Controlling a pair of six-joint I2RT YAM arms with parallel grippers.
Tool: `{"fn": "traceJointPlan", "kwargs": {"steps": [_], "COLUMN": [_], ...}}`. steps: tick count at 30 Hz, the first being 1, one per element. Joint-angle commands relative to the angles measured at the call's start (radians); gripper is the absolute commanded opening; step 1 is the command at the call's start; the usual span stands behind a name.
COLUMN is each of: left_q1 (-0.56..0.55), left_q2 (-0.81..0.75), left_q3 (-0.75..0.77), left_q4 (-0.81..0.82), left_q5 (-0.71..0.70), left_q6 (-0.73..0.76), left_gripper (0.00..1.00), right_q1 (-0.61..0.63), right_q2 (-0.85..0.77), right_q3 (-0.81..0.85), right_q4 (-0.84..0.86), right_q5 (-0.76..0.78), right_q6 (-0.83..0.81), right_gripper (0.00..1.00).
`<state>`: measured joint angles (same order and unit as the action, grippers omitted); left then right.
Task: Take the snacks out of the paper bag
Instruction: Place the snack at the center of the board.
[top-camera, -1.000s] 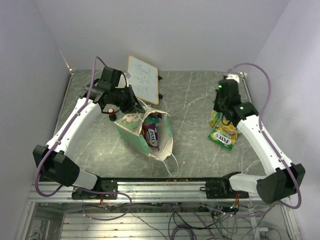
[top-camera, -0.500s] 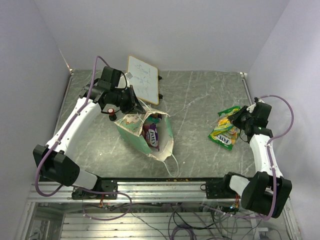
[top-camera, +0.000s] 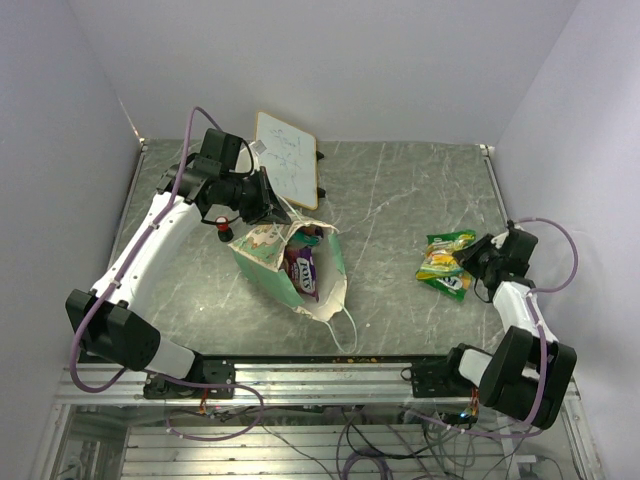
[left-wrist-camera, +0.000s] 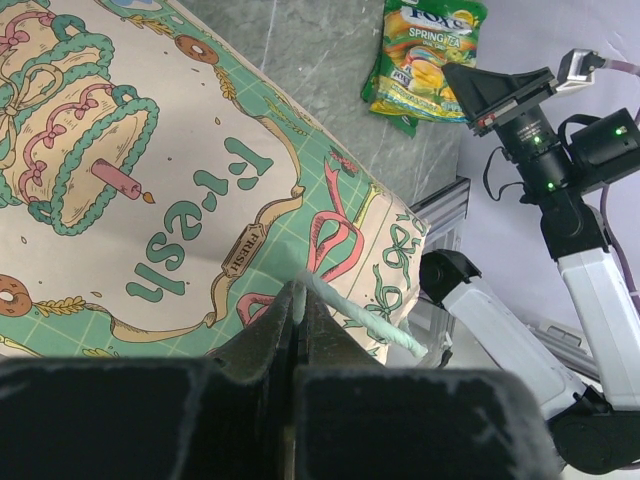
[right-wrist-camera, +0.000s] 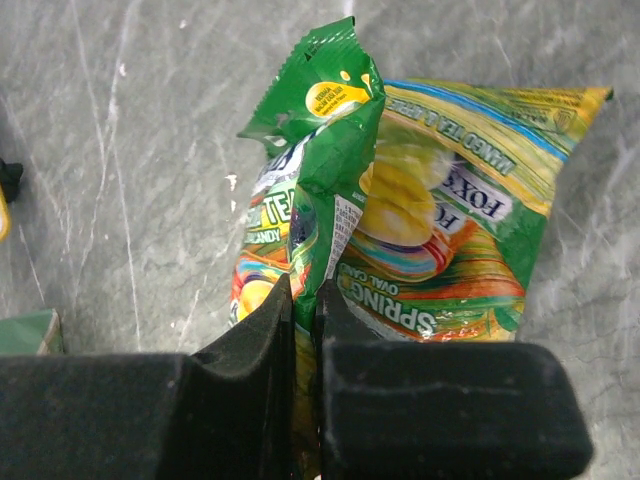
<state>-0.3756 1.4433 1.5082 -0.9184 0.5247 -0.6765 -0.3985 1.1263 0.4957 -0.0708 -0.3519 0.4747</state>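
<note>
The left claw (left-wrist-camera: 300, 298) was clenched on the string handle (left-wrist-camera: 360, 316) of the bag (left-wrist-camera: 180, 190). The bag lay tilted on the bench (top-camera: 400, 200), left of centre, with a purple packet (top-camera: 302, 268) showing in its open mouth. The right claw (right-wrist-camera: 303, 300) pinched the edge of a green packet (right-wrist-camera: 315, 140), which overlapped a yellow-green packet (right-wrist-camera: 470, 220) lying flat at the right, well apart from the bag.

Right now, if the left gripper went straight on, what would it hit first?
The paper bag: the left gripper, jaws shut on its string handle, points at the bag's printed side, apparently close ahead, though depth is unclear.
</note>
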Motion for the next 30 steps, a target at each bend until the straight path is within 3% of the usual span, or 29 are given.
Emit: {"fn": "traceJointPlan", "kwargs": {"steps": [1,8,14,20,25,30], "left_q1": [0.004,0.004,0.004,0.005,0.006,0.004], "left_q2": [-0.017,-0.028,-0.033,-0.046,-0.038,-0.046], "left_q3": [0.006,-0.001,-0.016,-0.033,-0.034,-0.043], "left_q4": [-0.001,0.004,0.009,0.014,0.023,0.030], "left_q5": [0.022,0.025,0.044,0.041,0.048,0.039], "left_q6": [0.011,0.004,-0.009,-0.013,-0.023,-0.034], "left_gripper": [0.07,0.07,0.07,0.07,0.07,0.07], "right_q1": [-0.032,-0.037,-0.042,-0.042,-0.032,0.112], "right_q2": [0.030,0.059,0.082,0.022,-0.009,-0.039], "right_q3": [-0.022,0.008,0.065,0.178,0.250,0.335], "right_q4": [0.043,-0.068,-0.208,-0.412,-0.471,-0.452], "right_q5": [0.049,0.234,0.338,0.461,0.373,0.160], "right_q6": [0.026,-0.027,0.042,0.081,0.034,-0.045], "right_gripper": [0.06,0.14,0.52,0.63,0.63,0.64]}}
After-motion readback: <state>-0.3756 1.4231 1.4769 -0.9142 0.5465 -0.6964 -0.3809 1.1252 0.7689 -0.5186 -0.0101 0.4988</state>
